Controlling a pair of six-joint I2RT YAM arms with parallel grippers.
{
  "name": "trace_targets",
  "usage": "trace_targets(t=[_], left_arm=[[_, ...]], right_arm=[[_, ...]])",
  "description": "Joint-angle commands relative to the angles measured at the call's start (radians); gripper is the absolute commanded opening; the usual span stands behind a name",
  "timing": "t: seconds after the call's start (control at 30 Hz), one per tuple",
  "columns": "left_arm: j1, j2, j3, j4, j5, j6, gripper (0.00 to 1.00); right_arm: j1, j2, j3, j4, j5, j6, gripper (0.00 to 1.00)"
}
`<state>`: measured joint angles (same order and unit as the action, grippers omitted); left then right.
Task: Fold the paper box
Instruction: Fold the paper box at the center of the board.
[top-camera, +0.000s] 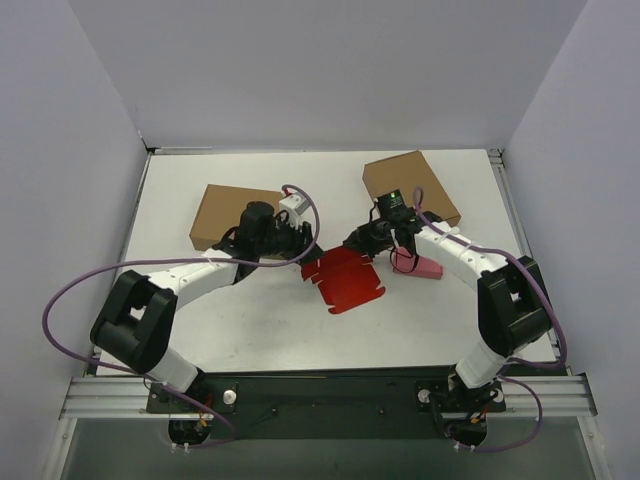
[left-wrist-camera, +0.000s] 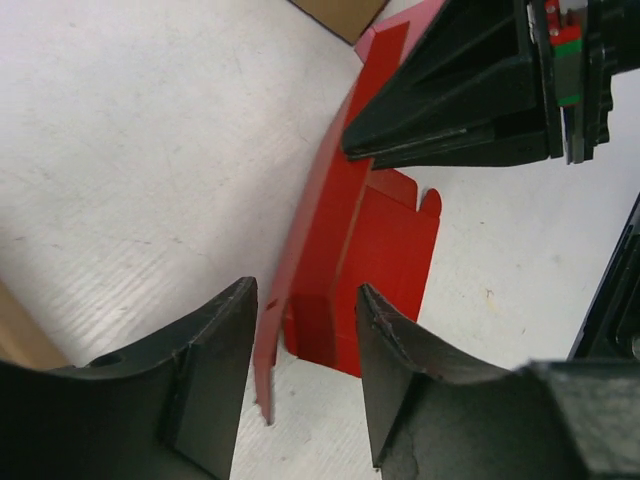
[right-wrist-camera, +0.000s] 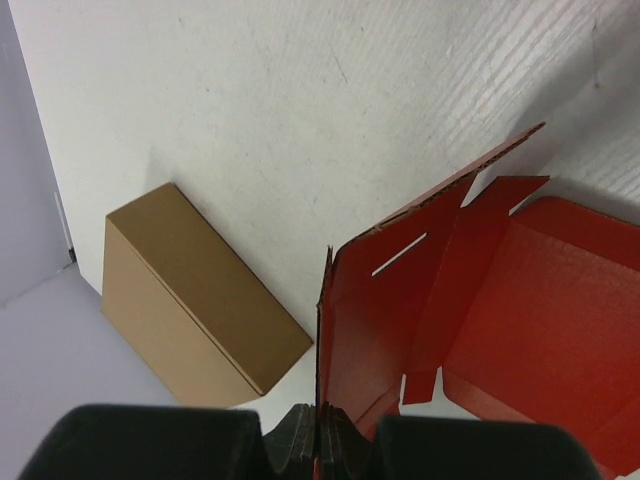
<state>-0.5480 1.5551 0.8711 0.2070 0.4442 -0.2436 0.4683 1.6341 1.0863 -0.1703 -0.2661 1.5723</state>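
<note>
- The paper box lies on the table just beside the pink box, on the side facing the left arm. Its base panel is flat and open, and one long wall stands up.
- That wall is what matters here. Its long axis runs away from the pink box, from the right gripper at the nearer end to the left gripper at the farther end.
- The right gripper has its jaws pressed together and pinches the top edge of the wall, thin card nipped between the pads.
- The left gripper has its jaws spread, one finger on each side of the wall, with the card standing edge-on in the gap. Whether either pad touches the card cannot be told.
- From the left jaws the box lies straight ahead and below, the wall lined up with the opening.
- Both arms are right at the box, neither clearly nearer, and only the right one holds it.
- By the look of it, the coming move depends on that wall staying in line with the left gap. A close there would catch the far end while the right hand steadies the other.
- The box is bright red, thin card, die-cut and creased. The wall has a narrow slot, a small tabbed flap hangs off its end, and it bows slightly along its length.
</note>
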Motion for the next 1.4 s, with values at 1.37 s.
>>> trace_targets(t=[1.37], left_arm=[[-0.092, 0.048, 0.157, -0.176, -0.121, 0.445, 0.57]], right_arm=[[0.018, -0.016, -0.020, -0.014, -0.091, -0.032, 0.00]])
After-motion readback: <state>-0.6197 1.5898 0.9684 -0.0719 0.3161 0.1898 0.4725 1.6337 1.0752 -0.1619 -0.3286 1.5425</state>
